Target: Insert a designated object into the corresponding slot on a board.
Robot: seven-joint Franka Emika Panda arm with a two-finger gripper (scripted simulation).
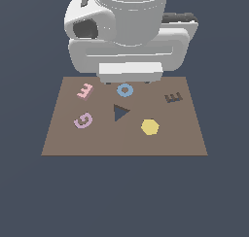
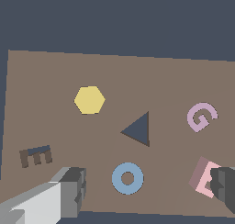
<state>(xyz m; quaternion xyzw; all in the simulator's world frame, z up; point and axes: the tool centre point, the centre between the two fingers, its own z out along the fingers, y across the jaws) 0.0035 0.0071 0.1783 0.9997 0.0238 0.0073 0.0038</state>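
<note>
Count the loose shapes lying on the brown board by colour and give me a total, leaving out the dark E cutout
Pink: 1, the E block
Lilac: 1, the G block
Blue: 1, the ring
Yellow: 1, the hexagon
Total: 4

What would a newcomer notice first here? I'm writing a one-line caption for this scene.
The bulky white arm looms over the brown board's far edge. Small coloured shapes dot the board: a yellow hexagon, a blue ring, and a light-pink E toward the exterior view's left.
</note>
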